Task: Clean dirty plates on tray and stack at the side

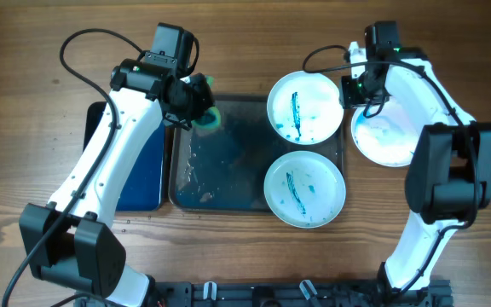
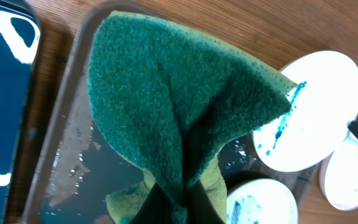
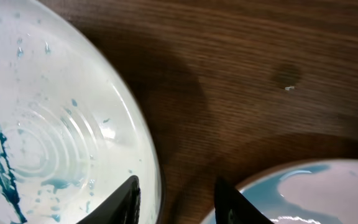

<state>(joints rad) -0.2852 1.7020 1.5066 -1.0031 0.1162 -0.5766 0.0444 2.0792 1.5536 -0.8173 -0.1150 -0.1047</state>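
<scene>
- The right pincer [image 3: 176, 202] is seen parted to a moderate width, and the rim of the upper dirty plate [image 1: 305, 107] is straddled by its jaws (one finger over the plate's inside, the other over the bare surface [image 3: 260, 74]).
- That plate is found at the tray's [image 1: 228, 170] upper right corner, its body lying to the left of the right pincer. No long axis is offered by a round plate, so the rim is judged the part to be gripped.
- A third plate [image 1: 390, 141], smeared pale blue, is set off the tray just to the right.
- The green sponge [image 2: 185, 112] is clamped in the left pincer [image 1: 201, 107] over the tray's upper left, well apart from the plate.
- The right arm is thus judged the nearer. A second dirty plate [image 1: 305, 189] is seen lower on the tray.
</scene>
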